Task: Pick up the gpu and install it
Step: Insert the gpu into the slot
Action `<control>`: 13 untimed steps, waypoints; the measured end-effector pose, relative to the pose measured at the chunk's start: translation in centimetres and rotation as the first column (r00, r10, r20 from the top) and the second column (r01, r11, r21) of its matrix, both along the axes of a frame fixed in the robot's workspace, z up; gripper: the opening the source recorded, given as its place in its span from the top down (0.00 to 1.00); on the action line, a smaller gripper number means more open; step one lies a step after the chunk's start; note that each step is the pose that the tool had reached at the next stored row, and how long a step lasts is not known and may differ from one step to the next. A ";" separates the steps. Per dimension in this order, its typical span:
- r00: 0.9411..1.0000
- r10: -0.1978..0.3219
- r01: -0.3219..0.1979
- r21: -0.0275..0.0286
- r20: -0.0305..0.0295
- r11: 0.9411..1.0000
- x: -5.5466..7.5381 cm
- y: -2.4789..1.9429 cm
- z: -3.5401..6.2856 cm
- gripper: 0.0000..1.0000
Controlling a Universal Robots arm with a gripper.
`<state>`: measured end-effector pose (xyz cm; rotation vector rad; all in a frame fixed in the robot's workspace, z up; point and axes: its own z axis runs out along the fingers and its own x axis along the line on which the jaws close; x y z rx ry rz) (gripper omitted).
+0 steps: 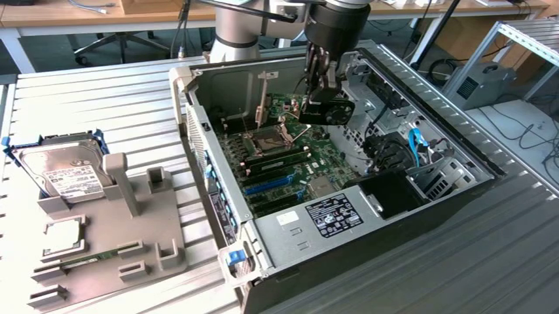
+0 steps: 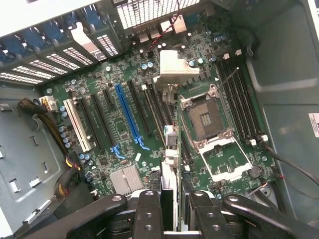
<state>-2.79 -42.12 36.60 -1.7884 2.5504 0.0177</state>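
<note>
My gripper (image 1: 321, 88) hangs inside the open computer case (image 1: 454, 196), shut on the gpu (image 1: 328, 111). The card is held on edge, its black round fan facing the exterior camera. It hovers above the green motherboard (image 1: 279, 163), near the CPU socket (image 1: 262, 140). In the wrist view the gpu (image 2: 174, 69) runs edge-on away from my black fingers (image 2: 149, 214), its silver bracket at the far end. It sits above the board between the long blue slot (image 2: 127, 117) and the CPU socket (image 2: 207, 119), clear of both.
On the exterior view's left, a grey fixture (image 1: 114, 229) holds a silver hard drive (image 1: 65, 171) with a white label. Case walls, a drive cage (image 1: 436, 176) and cables (image 1: 415, 140) ring the motherboard. Blue bracket latches (image 2: 55, 30) line the rear wall.
</note>
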 end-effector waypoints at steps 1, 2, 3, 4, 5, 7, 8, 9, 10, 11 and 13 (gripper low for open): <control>1.000 0.001 -0.001 0.000 0.000 1.000 0.0 0.00 0.00 0.74; 1.000 0.002 -0.002 0.000 0.000 1.000 0.0 0.00 0.00 0.74; 1.000 0.003 -0.003 0.000 0.000 1.000 0.0 0.00 0.00 0.74; 1.000 0.004 -0.004 0.000 0.000 1.000 0.0 0.00 0.00 0.74; 1.000 0.005 -0.005 0.000 0.000 1.000 0.0 0.00 0.00 0.74; 1.000 0.006 -0.006 0.000 0.000 1.000 0.0 0.00 0.00 0.74; 1.000 0.007 -0.007 0.000 0.000 1.000 0.0 0.00 0.00 0.74; 1.000 0.009 -0.009 0.000 0.000 1.000 0.0 0.00 0.00 0.74; 1.000 0.010 -0.010 0.000 0.000 1.000 0.0 0.00 0.00 0.74; 1.000 0.010 -0.010 0.000 0.000 1.000 0.0 0.00 0.00 0.74; 1.000 0.012 -0.012 0.000 0.000 1.000 0.0 0.00 0.00 0.74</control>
